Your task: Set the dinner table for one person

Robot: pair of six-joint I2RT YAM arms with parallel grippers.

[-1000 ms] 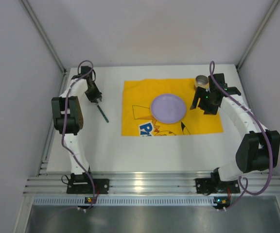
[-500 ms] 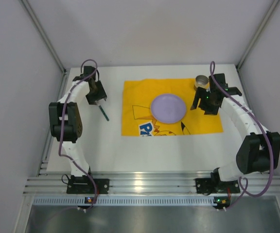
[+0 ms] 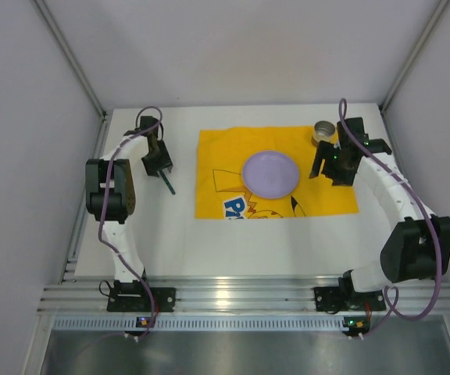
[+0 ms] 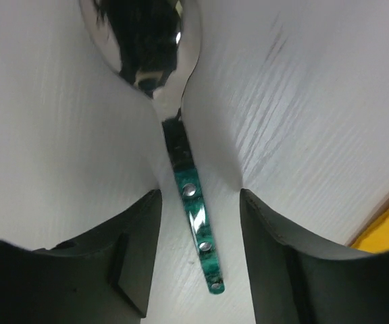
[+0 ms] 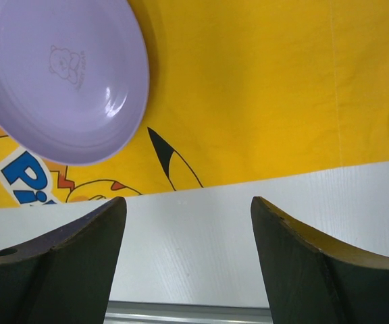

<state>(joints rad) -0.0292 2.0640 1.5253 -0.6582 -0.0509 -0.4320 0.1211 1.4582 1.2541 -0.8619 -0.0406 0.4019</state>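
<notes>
Cutlery pick-up stage. Nearest, a ribbed aluminium rail (image 3: 241, 295) edges the smooth white dinner table (image 3: 233, 242). Mid-table, a yellow printed cloth (image 5: 262, 88) carries a round, glossy lilac plate (image 5: 59, 74). Left of the cloth lies a spoon (image 4: 188, 189) with a polished steel bowl and a marbled green, riveted handle. The left gripper (image 4: 198, 202) hangs over it, jaws wide and straddling the handle, gripping nothing. Next move, as judged: descend, close on the slim handle, and carry it beside the plate. Right gripper (image 5: 188, 202): spread and empty over the cloth's right part. Farthest, a metal cup (image 3: 323, 130).

Lilac plate (image 3: 270, 173); yellow cartoon-printed cloth (image 3: 330, 191); spoon (image 4: 179, 155), green marbled handle; white dinner table (image 3: 233, 242)
</notes>
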